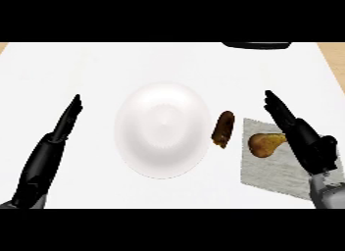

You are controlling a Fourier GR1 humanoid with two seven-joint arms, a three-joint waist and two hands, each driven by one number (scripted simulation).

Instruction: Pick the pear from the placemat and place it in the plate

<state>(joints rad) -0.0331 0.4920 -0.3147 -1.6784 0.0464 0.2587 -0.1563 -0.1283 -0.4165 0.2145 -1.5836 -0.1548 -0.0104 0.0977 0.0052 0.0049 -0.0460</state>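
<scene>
The pear [265, 143] lies on the grey placemat [277, 176], toward the counter's [96, 63] right edge, its long axis running roughly left-right with the narrow end pointing at the right hand [295, 128]. That hand hangs just beside it on the right, fingers straight and holding nothing, far nearer than the left hand [60, 130], which rests open near the left edge. The white plate [161, 130] sits mid-counter, a brown object [223, 129] between it and the placemat.
</scene>
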